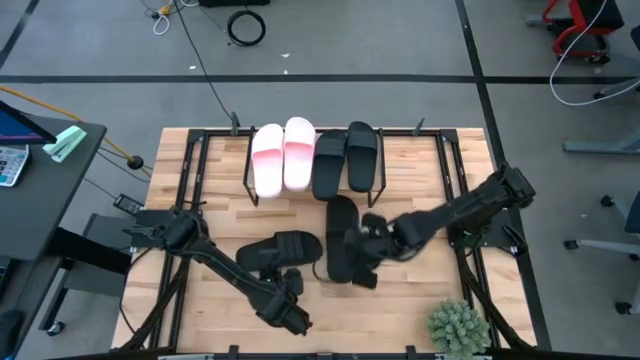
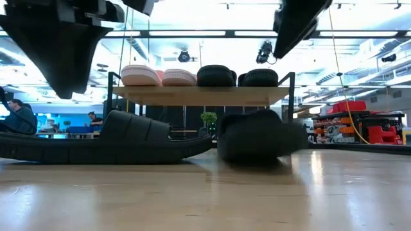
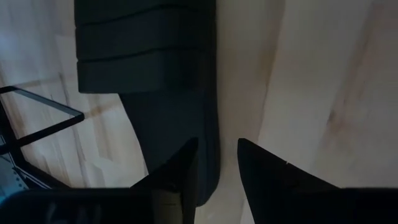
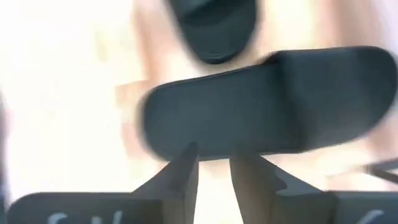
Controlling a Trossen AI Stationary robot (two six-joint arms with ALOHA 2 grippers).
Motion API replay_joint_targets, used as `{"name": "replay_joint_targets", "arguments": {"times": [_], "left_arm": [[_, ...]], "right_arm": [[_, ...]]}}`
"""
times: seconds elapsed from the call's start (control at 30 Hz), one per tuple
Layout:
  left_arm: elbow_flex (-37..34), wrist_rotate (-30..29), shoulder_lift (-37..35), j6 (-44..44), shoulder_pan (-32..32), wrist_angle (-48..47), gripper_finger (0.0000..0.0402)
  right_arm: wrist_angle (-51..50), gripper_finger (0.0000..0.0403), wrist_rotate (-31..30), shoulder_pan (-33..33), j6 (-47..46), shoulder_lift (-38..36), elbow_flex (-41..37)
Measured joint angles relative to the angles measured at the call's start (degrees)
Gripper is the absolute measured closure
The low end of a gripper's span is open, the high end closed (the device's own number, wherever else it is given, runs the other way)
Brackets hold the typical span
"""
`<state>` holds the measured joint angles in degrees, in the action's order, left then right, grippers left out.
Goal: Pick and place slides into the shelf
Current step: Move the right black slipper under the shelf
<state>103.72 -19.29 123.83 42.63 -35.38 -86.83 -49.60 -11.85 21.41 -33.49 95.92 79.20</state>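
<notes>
Two pale pink slides [image 1: 283,157] and two black slides [image 1: 346,158] rest sole-down, side by side, on the shelf's wooden top [image 2: 202,95] at the table's far edge. Two more black slides lie on the table. One [image 1: 283,249] lies crosswise left of centre; the other [image 1: 341,236] points toward the shelf. My left gripper [image 3: 217,146] is open, hovering over the heel end of the crosswise slide [image 3: 168,118], with one finger above the footbed and one beyond its side edge. My right gripper [image 4: 212,152] is open, raised over the other slide [image 4: 267,102].
Black metal frame rails [image 1: 187,170] run along the table's left and right sides beside the shelf. A small green plant [image 1: 458,328] stands at the near right corner. Bare wooden tabletop [image 1: 400,300] lies along the near edge between the arms.
</notes>
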Motion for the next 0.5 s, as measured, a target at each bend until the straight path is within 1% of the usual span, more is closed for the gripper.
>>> {"name": "replay_joint_targets", "arguments": {"times": [0.1,0.23,0.3,0.37,0.5], "left_arm": [[0.00,0.00,0.00,0.29,-0.74,-0.02,0.0289],[0.01,0.02,0.00,0.33,-1.39,0.00,0.0302],[0.01,-0.02,0.00,0.33,-1.59,0.00,0.0313],[0.02,-0.02,0.00,0.33,-1.59,0.00,0.0325],[0.02,0.00,0.00,0.63,-1.77,-0.02,0.0345]], "right_arm": [[3.93,0.0334,0.84,4.02,-1.91,0.96,0.00],[13.98,0.0389,-0.07,9.00,1.28,5.30,0.00],[19.94,0.0395,-0.95,10.42,2.82,8.11,0.00],[24.04,0.0393,-1.14,10.75,1.92,11.07,0.02],[24.68,0.0399,-1.08,10.09,1.06,16.68,0.02]]}}
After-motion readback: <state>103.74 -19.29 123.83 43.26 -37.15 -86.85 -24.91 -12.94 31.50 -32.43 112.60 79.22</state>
